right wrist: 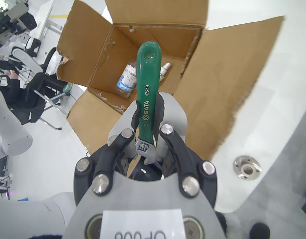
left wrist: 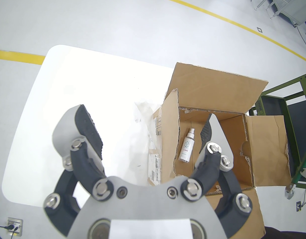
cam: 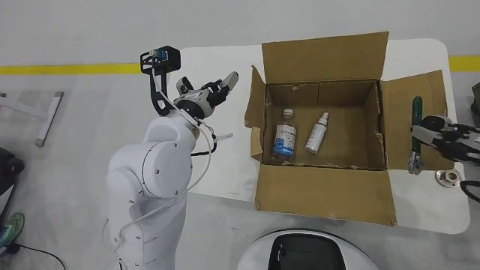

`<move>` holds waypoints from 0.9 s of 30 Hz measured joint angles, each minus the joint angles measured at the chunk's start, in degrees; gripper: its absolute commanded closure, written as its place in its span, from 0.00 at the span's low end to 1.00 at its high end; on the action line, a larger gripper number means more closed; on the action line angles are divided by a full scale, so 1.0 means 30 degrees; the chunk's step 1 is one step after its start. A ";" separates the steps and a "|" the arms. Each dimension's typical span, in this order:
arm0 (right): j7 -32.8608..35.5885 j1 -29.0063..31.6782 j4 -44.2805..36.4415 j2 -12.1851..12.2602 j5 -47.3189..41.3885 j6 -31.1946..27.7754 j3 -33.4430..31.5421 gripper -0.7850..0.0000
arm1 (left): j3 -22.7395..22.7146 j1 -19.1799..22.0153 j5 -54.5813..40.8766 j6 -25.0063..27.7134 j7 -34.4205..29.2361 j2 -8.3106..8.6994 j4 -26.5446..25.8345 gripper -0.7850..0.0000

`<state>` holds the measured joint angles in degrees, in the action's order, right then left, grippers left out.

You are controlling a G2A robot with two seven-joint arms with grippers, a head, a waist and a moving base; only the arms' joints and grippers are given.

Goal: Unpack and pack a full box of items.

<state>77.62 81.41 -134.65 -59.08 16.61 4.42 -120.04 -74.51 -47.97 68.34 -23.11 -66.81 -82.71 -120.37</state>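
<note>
Counter (cam: 229,169): white with rounded corners, and its broadest stretch lies left of the box.
Cardboard box (cam: 349,146): right of centre, all four flaps splayed out. The near flap runs down to the counter's near edge, and the right flap lies out towards the right edge.
Left gripper (left wrist: 146,116): up over the left stretch of counter, just left of the box's torn left flap. Jaws spread wide, nothing between them.
Right gripper (right wrist: 149,110): over the right flap, jaws clamped on the wrench.
Adjustable wrench (right wrist: 148,75): green sleeved handle with a hole at its rounded tip and a bare metal head. It is gripped low on the handle, next to the head, and the handle points to the far side.
Inside the box: a clear bottle (cam: 284,136) with a blue label lies at the left. A small white spray bottle (cam: 317,133) lies just right of it, apart. The right half is brown floor.
Metal flange (cam: 449,178): a round disc on the counter near the right edge, just beside the right flap.
</note>
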 measured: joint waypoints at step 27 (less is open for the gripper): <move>-0.4818 -0.8145 0.8318 -0.0741 1.2289 1.2225 1.7689 1.00 | 0.0000 0.0000 0.0000 0.0000 0.0000 0.0000 0.0000 0.00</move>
<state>63.16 56.97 -109.69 -61.31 53.48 41.10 -66.98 -74.51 -47.97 68.34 -23.11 -66.81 -82.71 -120.37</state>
